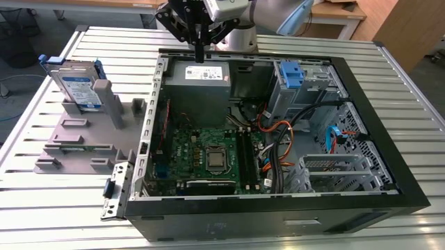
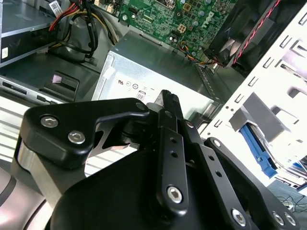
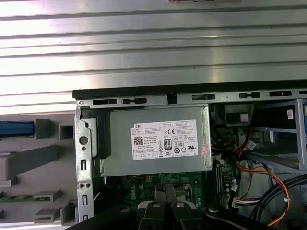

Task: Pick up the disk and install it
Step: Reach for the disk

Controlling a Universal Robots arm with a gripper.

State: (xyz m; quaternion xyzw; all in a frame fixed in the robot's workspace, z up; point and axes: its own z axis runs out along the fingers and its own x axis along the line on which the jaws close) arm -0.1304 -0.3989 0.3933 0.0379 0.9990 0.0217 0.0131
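Observation:
The disk (image 1: 78, 87), a silver drive with a white-and-blue label in a blue carrier, stands upright in a grey holder fixture (image 1: 83, 133) at the exterior view's left, outside the computer case. Its blue edge (image 3: 17, 128) shows in the first wrist view. My gripper (image 1: 199, 59) hangs over the case's back edge, above the grey power supply (image 1: 198, 78), well to the right of the disk. Its black fingers (image 2: 168, 98) point down, pressed together with nothing between them.
The open black computer case (image 1: 410, 172) lies on a slatted metal table (image 1: 41, 219). Inside are the green motherboard (image 1: 208, 153), orange and black cables (image 1: 285, 140), metal drive bays (image 1: 334, 169) and a bare blue bracket (image 1: 291, 74).

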